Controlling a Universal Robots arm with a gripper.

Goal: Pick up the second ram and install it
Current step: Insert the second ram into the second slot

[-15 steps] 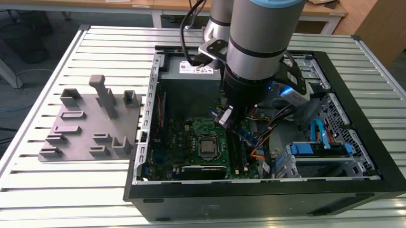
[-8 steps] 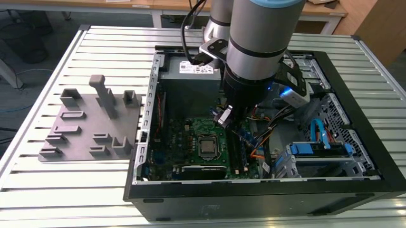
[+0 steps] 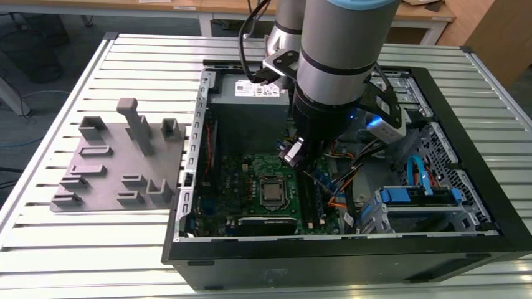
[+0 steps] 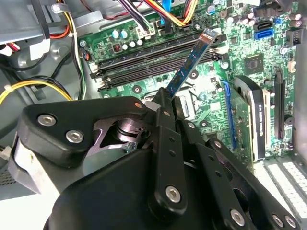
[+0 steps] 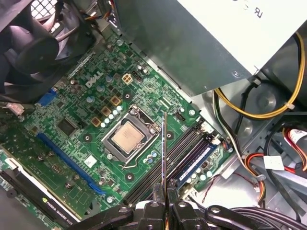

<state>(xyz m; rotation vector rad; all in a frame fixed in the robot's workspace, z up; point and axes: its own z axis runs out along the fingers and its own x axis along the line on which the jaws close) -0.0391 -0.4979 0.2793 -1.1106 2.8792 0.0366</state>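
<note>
One long, thin, flat blue-green memory board (image 4: pixel 191 61), near end clamped in black pincer (image 4: pixel 166 101), tilted, edge-on in first wrist view (image 5: pixel 164 153), far end over dark memory slots (image 4: pixel 144 60)

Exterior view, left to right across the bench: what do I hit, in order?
Grey slotted block → computer case's left wall → processor socket → gripper, jaws shut on the second ram as the second wrist view shows → blue drive bay.
</note>
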